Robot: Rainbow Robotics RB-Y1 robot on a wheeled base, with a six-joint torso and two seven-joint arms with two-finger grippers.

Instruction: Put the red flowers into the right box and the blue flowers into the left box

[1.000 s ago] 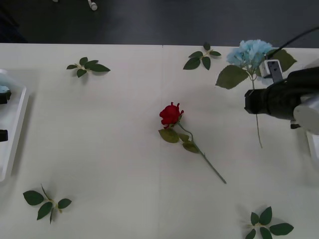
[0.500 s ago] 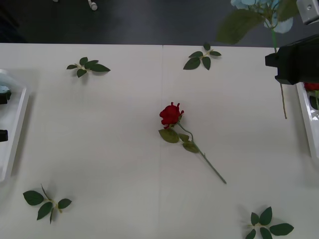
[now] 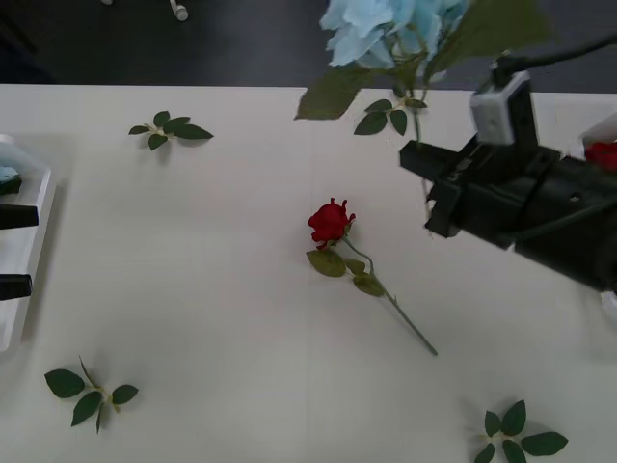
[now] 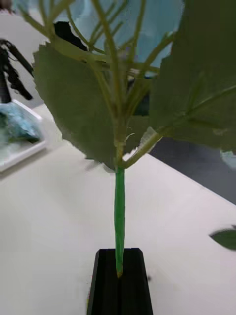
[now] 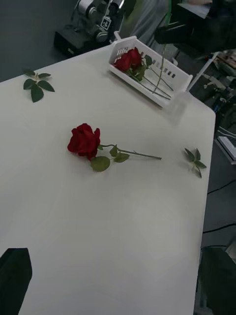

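I'm looking at a robotics lab: a plain white worktop (image 3: 193,289) over dark flooring (image 3: 251,43), with cabled equipment (image 5: 93,19) standing beyond its far edge.

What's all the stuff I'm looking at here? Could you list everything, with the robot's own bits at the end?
Blue flower: one, pale blue with green leaves, held up in the air by its stem.
Red flower on the table: one, deep red, lying mid-table with its stem pointing toward the robot's right.
Red flowers in the right box: at least two, deep red.
Right box: one, white, at the table's right edge.
Left box: one, white, at the table's left edge, something pale blue inside.
Leaf sprigs: four, green, scattered near the table's corners.
Table: one, white.
Right hand: black, shut on the blue flower's stem.
Left hand: black, open, over the left box.
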